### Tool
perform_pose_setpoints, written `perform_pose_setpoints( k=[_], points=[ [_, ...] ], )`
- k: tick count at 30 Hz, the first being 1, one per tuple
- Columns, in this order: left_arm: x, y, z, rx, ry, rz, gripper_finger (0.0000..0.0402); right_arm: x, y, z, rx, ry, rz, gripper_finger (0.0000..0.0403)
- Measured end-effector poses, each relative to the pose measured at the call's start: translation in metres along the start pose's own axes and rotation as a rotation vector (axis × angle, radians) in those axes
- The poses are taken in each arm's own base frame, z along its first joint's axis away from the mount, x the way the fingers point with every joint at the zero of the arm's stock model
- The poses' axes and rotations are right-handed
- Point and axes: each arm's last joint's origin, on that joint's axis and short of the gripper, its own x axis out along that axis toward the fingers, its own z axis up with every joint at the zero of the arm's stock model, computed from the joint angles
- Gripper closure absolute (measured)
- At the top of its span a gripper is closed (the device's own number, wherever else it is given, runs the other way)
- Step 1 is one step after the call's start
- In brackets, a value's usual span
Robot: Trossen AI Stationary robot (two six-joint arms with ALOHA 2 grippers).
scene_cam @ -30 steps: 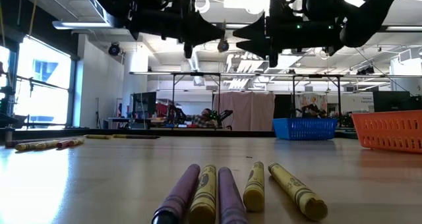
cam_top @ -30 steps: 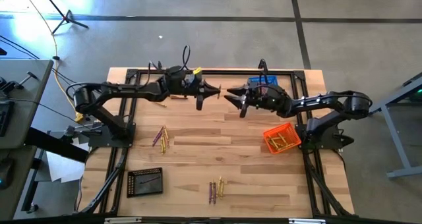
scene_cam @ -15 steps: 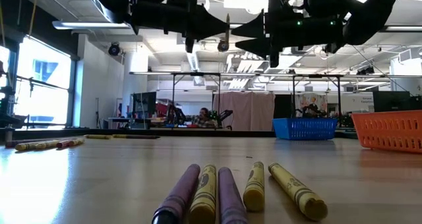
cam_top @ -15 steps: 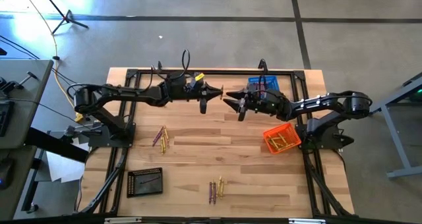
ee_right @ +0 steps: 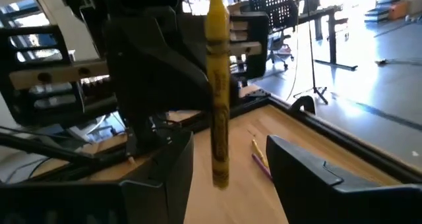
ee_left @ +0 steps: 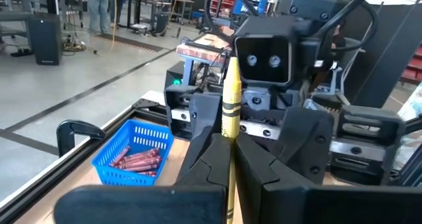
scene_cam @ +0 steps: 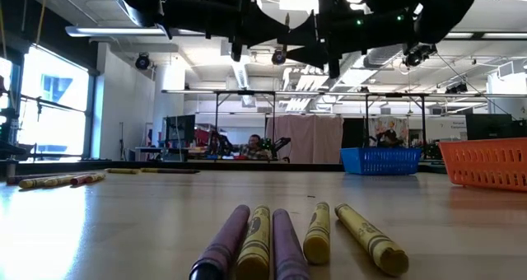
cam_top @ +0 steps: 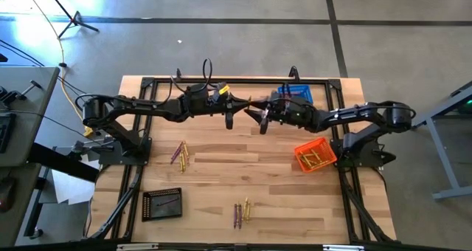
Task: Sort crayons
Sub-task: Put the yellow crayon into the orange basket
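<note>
My left gripper [cam_top: 244,103] hangs over the table's far middle, shut on a yellow crayon [ee_left: 231,92] that stands upright. My right gripper [cam_top: 255,112] faces it from the right, open. Its two fingers [ee_right: 177,159] stand on either side of the crayon [ee_right: 217,85] without touching it. More crayons lie in small heaps on the table at the left [cam_top: 180,153] and near the front edge [cam_top: 241,211]. In the low view the front heap [scene_cam: 280,239] lies close by. My left gripper pinches the yellow crayon between its two fingers [ee_left: 212,159], about at mid-length [ee_left: 231,128]. The fingers come level from the table's left and lie across the crayon. It stands upright, lifted well clear of the table, with both ends free.
A blue basket [cam_top: 296,94] with reddish crayons sits at the far right, an orange basket [cam_top: 315,156] with yellow crayons at the right, and a black basket [cam_top: 162,204] at the near left. A black frame [cam_top: 221,80] borders the wooden table.
My left gripper has barely moved the crayon, keeping it upright. My right gripper has come toward the table's left to meet it, and its open fingers now stand around the crayon.
</note>
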Motion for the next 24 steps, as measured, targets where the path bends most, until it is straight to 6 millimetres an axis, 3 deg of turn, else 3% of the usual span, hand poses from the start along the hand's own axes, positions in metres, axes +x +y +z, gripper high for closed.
perform_pose_setpoints(
  k=[7,14,20,24],
  points=[
    [0.000,0.000,0.000,0.000,0.003,0.001,0.0401,0.006,0.002,0.002,-0.020,-0.002,-0.007,0.0245],
    [0.000,0.000,-0.001,0.000,0.009,0.001,0.0401,0.007,0.001,0.000,-0.037,0.008,-0.010,0.0384],
    [0.000,0.001,-0.004,0.049,0.046,0.006,0.0385,0.006,-0.002,0.001,-0.055,0.016,-0.022,0.0390],
    [0.000,0.002,-0.007,0.081,0.079,0.011,0.0358,-0.005,-0.015,0.014,-0.050,0.037,-0.086,0.0390]
  ],
)
